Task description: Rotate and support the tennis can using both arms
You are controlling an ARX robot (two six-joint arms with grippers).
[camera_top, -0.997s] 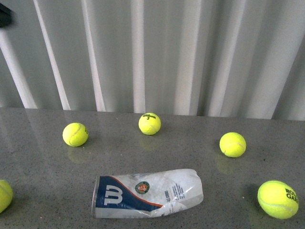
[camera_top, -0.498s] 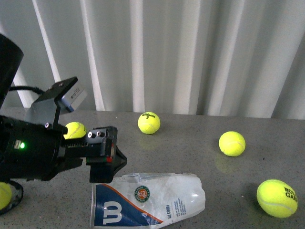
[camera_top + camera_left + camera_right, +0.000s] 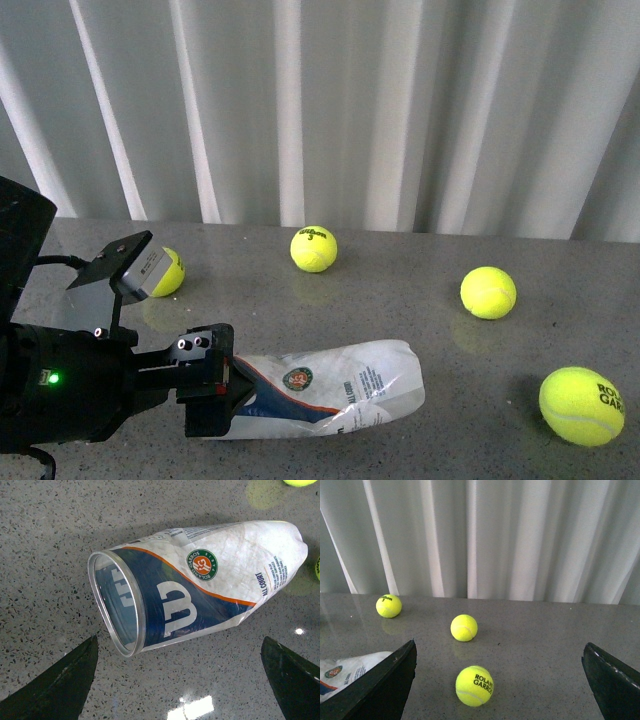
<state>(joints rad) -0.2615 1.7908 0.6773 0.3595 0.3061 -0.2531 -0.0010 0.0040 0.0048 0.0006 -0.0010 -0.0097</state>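
The tennis can (image 3: 345, 385) lies on its side on the grey table, its closed end crumpled and pointing right. My left arm reaches in from the lower left, and my left gripper (image 3: 232, 388) is open at the can's rim end, covering that end in the front view. In the left wrist view the can (image 3: 200, 580) shows its navy W label, round emblem and silver rim (image 3: 116, 605). My left gripper (image 3: 180, 690) is open, with its fingers (image 3: 60, 685) set wide and touching nothing. My right gripper (image 3: 497, 690) is open and empty. Part of the can shows beside it.
Yellow tennis balls lie around the can: one at the back middle (image 3: 314, 249), one to the right (image 3: 488, 292), one at the near right (image 3: 581, 405), and one behind my left wrist (image 3: 165, 270). A white pleated curtain (image 3: 400, 110) closes off the table's far edge.
My left arm has come into view from the left and dropped lower over the can's rim end. The can has turned a little, and its W label is now hidden in the front view.
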